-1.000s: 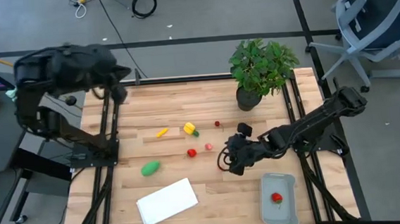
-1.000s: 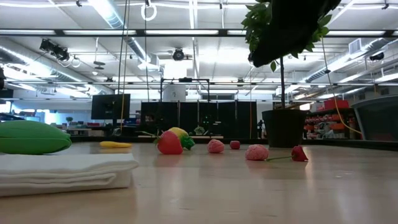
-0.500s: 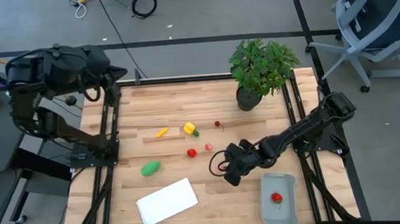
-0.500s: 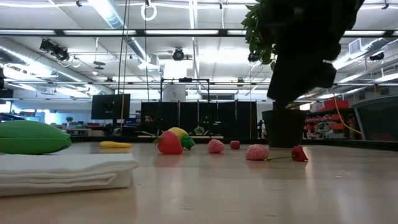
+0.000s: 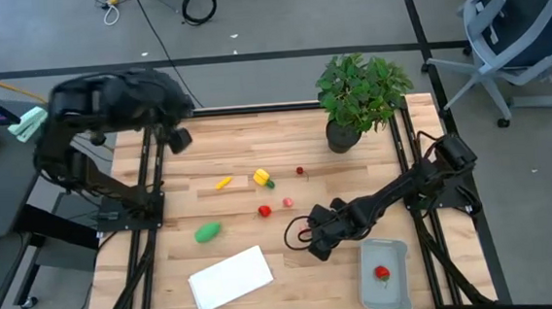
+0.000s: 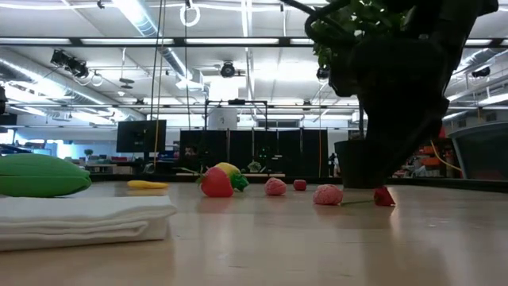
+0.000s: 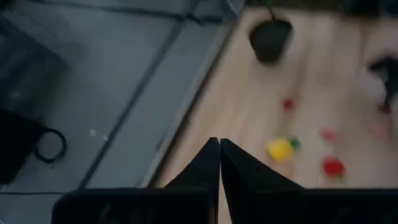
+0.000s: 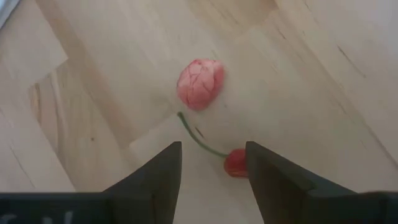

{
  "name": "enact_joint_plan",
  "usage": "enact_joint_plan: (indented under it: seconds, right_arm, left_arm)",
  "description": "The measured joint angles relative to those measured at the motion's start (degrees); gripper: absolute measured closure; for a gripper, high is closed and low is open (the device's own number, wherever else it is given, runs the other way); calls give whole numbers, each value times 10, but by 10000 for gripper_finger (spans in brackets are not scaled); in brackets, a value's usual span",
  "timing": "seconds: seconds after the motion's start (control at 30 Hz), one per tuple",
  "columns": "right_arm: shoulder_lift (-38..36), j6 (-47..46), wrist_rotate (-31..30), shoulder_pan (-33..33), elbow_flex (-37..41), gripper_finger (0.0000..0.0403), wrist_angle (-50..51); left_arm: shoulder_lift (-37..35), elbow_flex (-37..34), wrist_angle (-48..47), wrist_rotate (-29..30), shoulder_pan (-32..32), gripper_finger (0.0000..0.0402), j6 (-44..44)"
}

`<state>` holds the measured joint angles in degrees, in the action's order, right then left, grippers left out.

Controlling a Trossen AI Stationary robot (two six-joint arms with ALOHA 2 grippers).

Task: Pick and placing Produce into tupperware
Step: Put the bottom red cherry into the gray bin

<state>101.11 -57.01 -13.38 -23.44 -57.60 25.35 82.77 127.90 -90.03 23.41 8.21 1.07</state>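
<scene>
My right gripper [image 5: 311, 242] [image 8: 212, 149] is open and hangs low over the table, pointing down. A small red cherry-like piece [image 8: 235, 163] [image 6: 382, 196] with a green stem lies between its fingers, close to one of them. A pink piece [image 8: 199, 83] [image 6: 327, 195] lies just beyond. On the table rest a red strawberry [image 5: 264, 211], a pink piece [image 5: 288, 202], yellow pieces [image 5: 262, 178] [image 5: 222, 183], a tiny red one [image 5: 300, 170] and a green oval [image 5: 207, 232]. The grey-blue tupperware [image 5: 399, 292] holds one red piece [image 5: 383, 273]. My left gripper [image 5: 179, 139] [image 7: 219, 155] is shut above the table's far left corner.
A potted plant [image 5: 355, 95] stands at the far right of the table. A flat white sheet [image 5: 230, 277] lies near the front edge, left of the tupperware. Bare wood lies between the sheet and my right gripper.
My right gripper has moved toward the table's near edge and a little left, and has come down close to the table over the cherry-like piece. My left arm has swung toward the table's right. None of the produce has moved.
</scene>
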Motion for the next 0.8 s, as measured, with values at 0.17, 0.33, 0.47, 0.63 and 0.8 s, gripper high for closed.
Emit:
enact_joint_plan:
  seconds: [0.17, 0.33, 0.47, 0.63, 0.8]
  right_arm:
    - [-19, 3, -2, -4, 0, 218, 5]
    - [-35, 2, -17, -13, 0, 218, 18]
    - [-35, 2, -16, -25, 0, 218, 27]
    - [-34, 12, -15, -31, 0, 218, 36]
    - [-33, 75, -44, -22, 0, 218, 41]
  left_arm:
    - [-33, -137, 86, -77, -35, 391, -53]
    - [-107, -328, 247, -156, -77, 384, -162]
    - [-180, -492, 359, -253, -94, 382, -197]
    - [-271, -634, 442, -263, -89, 387, -187]
    - [-350, -709, 504, -263, -77, 383, -167]
